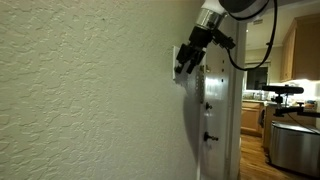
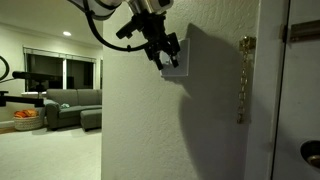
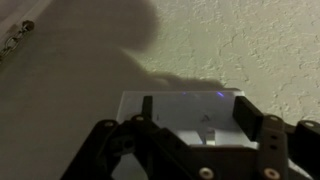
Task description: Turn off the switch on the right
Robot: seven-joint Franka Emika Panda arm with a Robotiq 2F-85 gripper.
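The white wall plate [image 3: 185,105] sits on a textured cream wall and also shows in both exterior views [image 1: 176,52] [image 2: 180,66]. In the wrist view a small white toggle lever [image 3: 207,130] stands out low on the plate, between my fingers. I cannot tell whether it is the switch on the right; no other toggle shows clearly. My gripper [image 3: 197,118] is open, with one dark finger on each side of the plate, close to or touching it. It reaches the plate from above in both exterior views [image 1: 187,62] [image 2: 163,50].
A brass door chain [image 2: 243,80] hangs right of the plate and also shows in the wrist view [image 3: 14,42]. A white door [image 1: 216,120] stands next to the wall. A grey couch [image 2: 70,104] and a kitchen trash can [image 1: 295,143] are far behind.
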